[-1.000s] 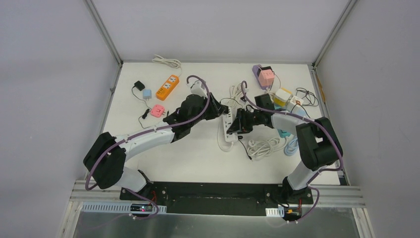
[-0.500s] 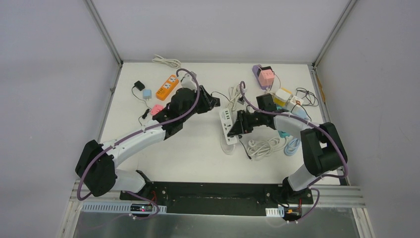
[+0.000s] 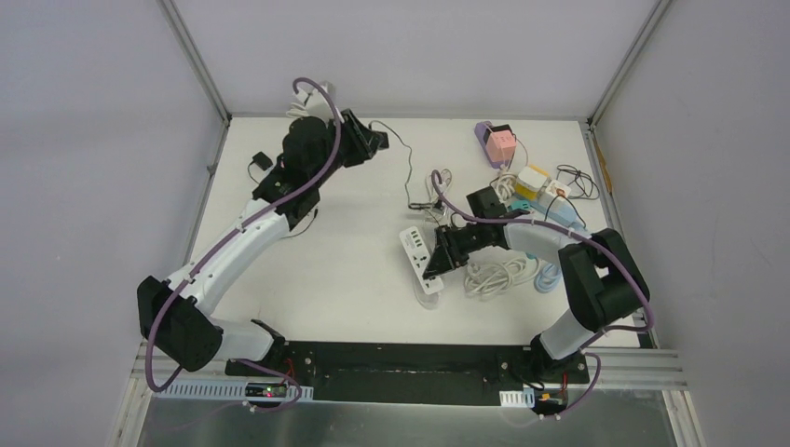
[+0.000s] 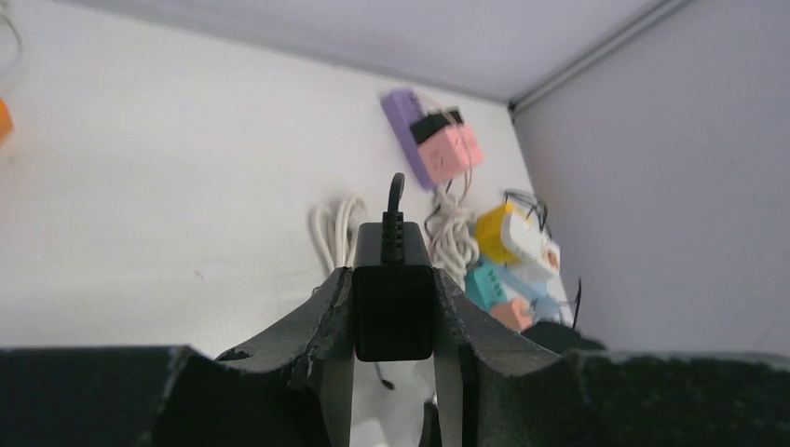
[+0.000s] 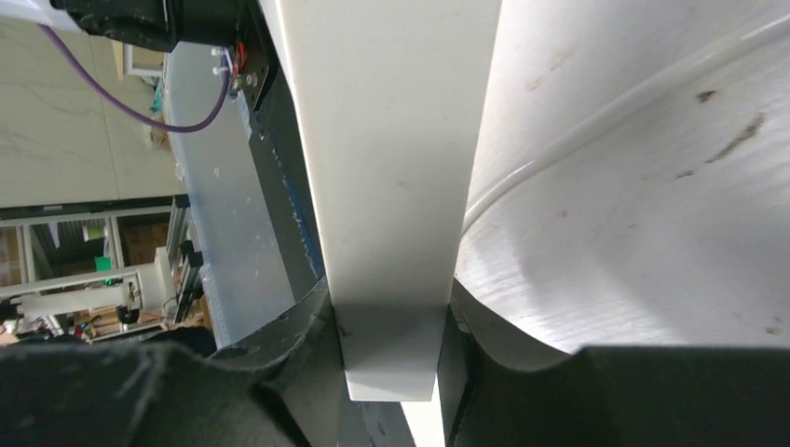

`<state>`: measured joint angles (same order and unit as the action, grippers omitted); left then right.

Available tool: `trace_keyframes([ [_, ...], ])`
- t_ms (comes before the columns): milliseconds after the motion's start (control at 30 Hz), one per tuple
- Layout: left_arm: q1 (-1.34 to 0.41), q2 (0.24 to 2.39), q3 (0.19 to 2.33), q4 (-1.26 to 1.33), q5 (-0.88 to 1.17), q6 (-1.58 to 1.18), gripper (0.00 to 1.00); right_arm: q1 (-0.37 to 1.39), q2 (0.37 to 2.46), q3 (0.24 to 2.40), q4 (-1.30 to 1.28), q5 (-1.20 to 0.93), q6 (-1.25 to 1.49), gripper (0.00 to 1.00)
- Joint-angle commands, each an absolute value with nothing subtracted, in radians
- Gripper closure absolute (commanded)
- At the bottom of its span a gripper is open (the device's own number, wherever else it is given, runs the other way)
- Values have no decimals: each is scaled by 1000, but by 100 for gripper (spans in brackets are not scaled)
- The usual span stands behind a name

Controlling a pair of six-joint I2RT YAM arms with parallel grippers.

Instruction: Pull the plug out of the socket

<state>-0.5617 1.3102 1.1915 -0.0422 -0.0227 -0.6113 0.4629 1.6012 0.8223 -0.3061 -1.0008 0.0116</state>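
My left gripper is shut on a black plug and holds it up near the table's back left, clear of the socket. The plug's thin black cord trails back toward the middle. My right gripper is shut on the white power strip, which it holds just above the table at centre. In the right wrist view the strip fills the gap between the fingers.
A white cable coil lies right of the strip. Pink, yellow, teal and purple adapters crowd the back right. A small black plug lies at the back left. Walls close the back and sides.
My left gripper pulled the black plug off the white strip and carried it up and to the back left. My right gripper moved the strip a little toward me and to the left.
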Motion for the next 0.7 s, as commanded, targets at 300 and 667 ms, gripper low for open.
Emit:
trace_keyframes([
  [300,-358,1334,1644,-205,17,-446,100,475,1598,891,-373,-1024,-74,100],
  [667,-335,1052,1368,-451,-167,-328,100,368,1696,916,-281,-838,124,100],
])
